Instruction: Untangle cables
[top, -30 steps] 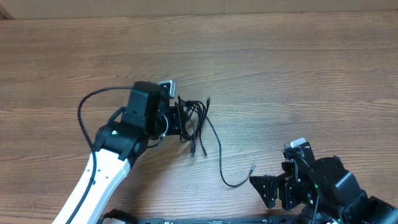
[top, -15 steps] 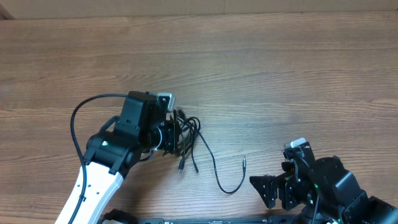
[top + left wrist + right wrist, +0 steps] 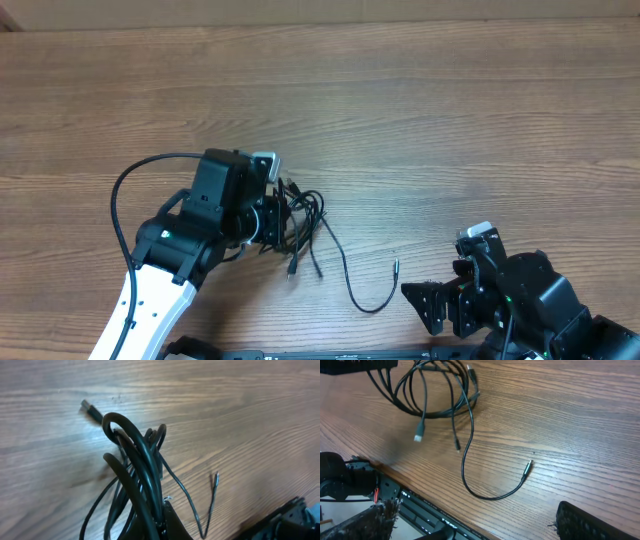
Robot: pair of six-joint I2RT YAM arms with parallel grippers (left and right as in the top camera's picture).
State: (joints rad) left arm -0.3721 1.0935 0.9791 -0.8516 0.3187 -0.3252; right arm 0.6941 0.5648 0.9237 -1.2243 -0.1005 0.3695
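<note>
Left tool clamped on tangled cables, right tool spread apart

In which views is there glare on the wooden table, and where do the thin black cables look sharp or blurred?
Overhead: even light, no strong glare; the thin black cables are small but sharp. Left wrist: a pale bluish sheen on the wooden table at the left; the nearest cable loops look soft. Right wrist: the cables are sharp and cast soft shadows on the wood.

Soft, even light across my views; pale glare on the table at my left wrist, with the cables blurred up close.
</note>
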